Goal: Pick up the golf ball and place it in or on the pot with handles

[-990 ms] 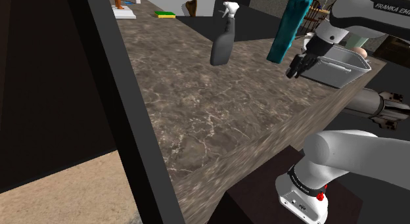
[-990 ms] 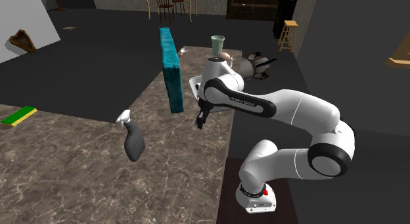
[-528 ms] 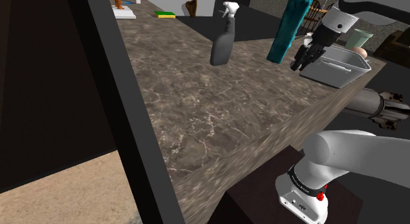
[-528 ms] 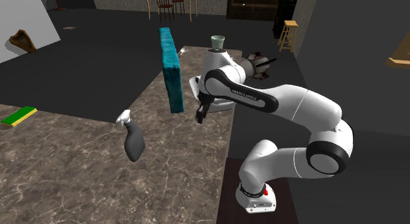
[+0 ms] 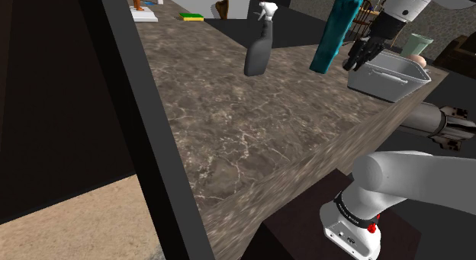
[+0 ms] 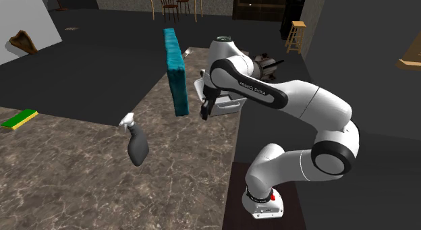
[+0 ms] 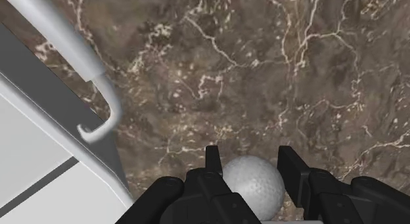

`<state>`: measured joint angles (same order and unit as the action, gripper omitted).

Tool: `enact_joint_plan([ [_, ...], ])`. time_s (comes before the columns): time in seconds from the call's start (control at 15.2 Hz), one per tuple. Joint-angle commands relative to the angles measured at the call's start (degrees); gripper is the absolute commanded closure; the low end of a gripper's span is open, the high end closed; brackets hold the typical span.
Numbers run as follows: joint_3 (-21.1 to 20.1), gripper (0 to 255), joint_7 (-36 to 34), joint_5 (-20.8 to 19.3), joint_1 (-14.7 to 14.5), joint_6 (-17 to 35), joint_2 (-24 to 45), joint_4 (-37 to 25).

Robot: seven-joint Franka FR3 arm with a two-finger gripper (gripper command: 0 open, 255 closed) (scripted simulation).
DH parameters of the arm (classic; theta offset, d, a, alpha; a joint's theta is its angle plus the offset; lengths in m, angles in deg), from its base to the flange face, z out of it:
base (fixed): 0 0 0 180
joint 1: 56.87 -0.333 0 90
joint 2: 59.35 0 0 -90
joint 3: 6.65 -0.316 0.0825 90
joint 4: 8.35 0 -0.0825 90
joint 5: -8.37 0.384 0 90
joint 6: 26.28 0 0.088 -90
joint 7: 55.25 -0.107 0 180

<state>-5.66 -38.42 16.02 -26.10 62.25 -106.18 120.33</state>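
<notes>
Gripper (image 7: 251, 162) is clamped on the grey dimpled golf ball (image 7: 253, 182), above the marble countertop (image 5: 252, 129) and just beside the grey pot (image 5: 387, 77). The pot sits at the countertop's far end by the robot-side edge. Its loop handle (image 7: 98, 98) faces the ball. Step in hand is carrying the ball over the rim: it should clear handle and wall, centre over the opening, then release low so the ball doesn't bounce out.

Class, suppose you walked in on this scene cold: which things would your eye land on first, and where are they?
The tall teal slab standing on the marbled counter stands out first, with the white arm bending beside it. The black gripper clasps a grey dimpled golf ball above the counter, next to the grey pot with handles.
</notes>
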Motion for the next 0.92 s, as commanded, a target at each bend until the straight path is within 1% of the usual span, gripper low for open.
enact_joint_plan([
  [0.0, 0.13, 255, -0.09, -0.07, -0.01, -1.35, 0.64, -1.98],
  [0.86, 0.42, 255, -1.27, -0.05, -0.35, -10.02, 5.91, -16.00],
])
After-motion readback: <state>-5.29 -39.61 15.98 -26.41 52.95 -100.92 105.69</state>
